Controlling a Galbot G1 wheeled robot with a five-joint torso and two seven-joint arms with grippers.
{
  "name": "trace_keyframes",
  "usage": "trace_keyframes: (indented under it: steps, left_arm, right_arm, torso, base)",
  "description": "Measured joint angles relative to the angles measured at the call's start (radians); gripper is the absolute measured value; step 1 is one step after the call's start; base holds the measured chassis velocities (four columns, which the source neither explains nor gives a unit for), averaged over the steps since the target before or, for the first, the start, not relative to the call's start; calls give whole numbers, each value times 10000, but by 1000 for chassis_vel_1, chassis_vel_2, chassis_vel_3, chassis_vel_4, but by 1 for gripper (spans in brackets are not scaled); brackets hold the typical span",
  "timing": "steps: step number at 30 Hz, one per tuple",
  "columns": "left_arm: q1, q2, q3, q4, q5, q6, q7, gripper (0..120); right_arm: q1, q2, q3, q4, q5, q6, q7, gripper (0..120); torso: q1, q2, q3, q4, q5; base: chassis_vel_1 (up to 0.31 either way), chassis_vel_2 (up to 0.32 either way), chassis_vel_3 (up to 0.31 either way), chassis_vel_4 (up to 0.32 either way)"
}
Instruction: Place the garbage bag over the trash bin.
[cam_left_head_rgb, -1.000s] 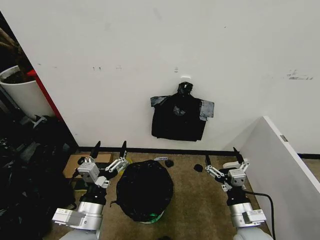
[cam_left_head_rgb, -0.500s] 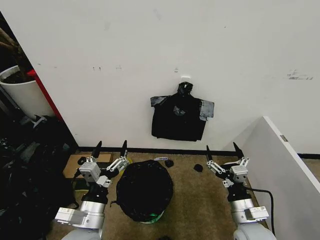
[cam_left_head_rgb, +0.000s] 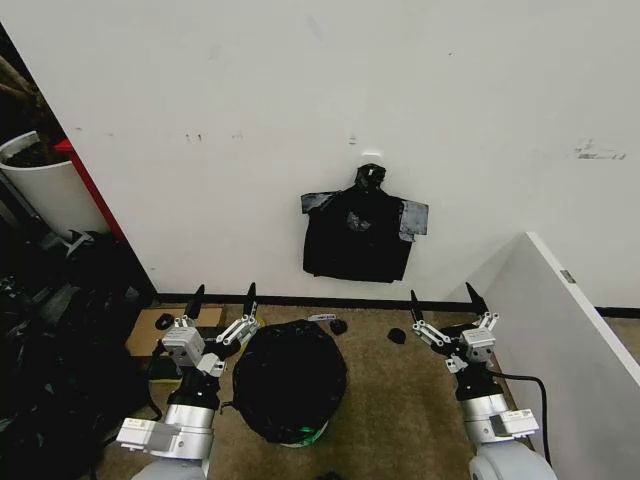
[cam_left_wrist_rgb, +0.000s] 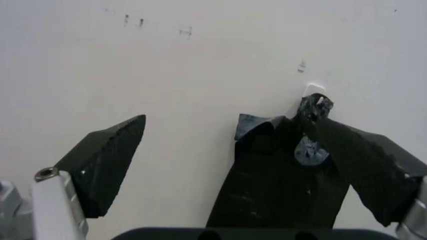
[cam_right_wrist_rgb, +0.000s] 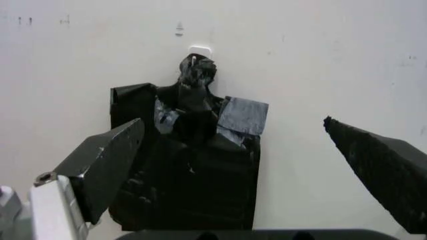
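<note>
In the head view the glossy black garbage bag (cam_left_head_rgb: 289, 378) is draped over the trash bin (cam_left_head_rgb: 308, 436), whose white and greenish base peeks out under the plastic on the floor. My left gripper (cam_left_head_rgb: 222, 300) stands open just left of the covered bin, fingers pointing up toward the wall. Right of the bin, farther off, my right gripper (cam_left_head_rgb: 442, 300) is open too, and holds nothing. Both wrist views look past spread fingers, the left's (cam_left_wrist_rgb: 107, 165) and the right's (cam_right_wrist_rgb: 107, 165), at the wall.
A flat black bundle with grey tabs (cam_left_head_rgb: 362, 235) hangs from a hook on the white wall. A white panel (cam_left_head_rgb: 570, 330) rises at the right. Dark bags (cam_left_head_rgb: 50, 330) and a white plant pot crowd the left. Small black scraps (cam_left_head_rgb: 339, 326) lie by the baseboard.
Both arms have stayed almost still. The covered bin has stayed put.
</note>
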Motion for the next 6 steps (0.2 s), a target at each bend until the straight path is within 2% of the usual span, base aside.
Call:
trace_keyframes:
  steps: [6]
  left_arm:
    - [9, -90, -20, 69, 74, -18, -25, 100]
  right_arm:
    - [22, -136, -77, 9, 74, 13, 20, 100]
  torso:
    - [0, 0, 0, -1, 0]
  base:
    - [0, 0, 0, 0]
